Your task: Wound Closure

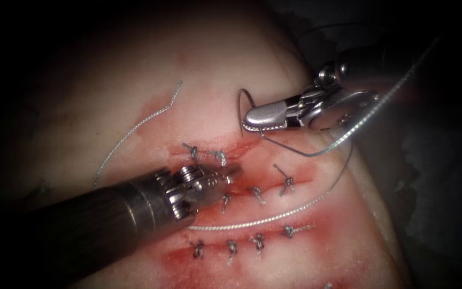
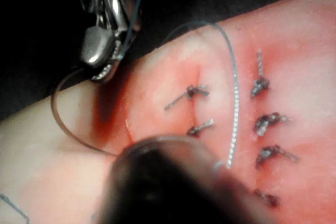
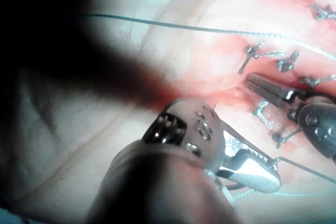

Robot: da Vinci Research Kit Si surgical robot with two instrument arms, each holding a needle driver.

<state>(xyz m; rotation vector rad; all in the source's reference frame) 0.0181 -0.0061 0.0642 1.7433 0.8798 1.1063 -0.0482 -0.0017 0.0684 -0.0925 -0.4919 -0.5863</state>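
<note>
1. My right tool (image 1: 266,122) is clamping the needle (image 1: 240,101) near one end, above the tissue (image 1: 135,107).
2. My left tool (image 1: 225,175), jaws together and holding nothing, is resting at the cut (image 1: 241,188).
3. Knotted stitches (image 1: 258,194) are lining the wound; the thread (image 1: 252,220) is trailing loose, closure unfinished.

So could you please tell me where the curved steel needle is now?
The curved steel needle is held in the right hand, clear of the pale tissue, above the sutured cut's upper end in the endoscope view.

left tool (image 1: 225,175): dark ribbed shaft, silver wrist with round screw head, slim jaws | right tool (image 1: 266,119): shiny silver jaws with toothed edge, dark shaft
</note>
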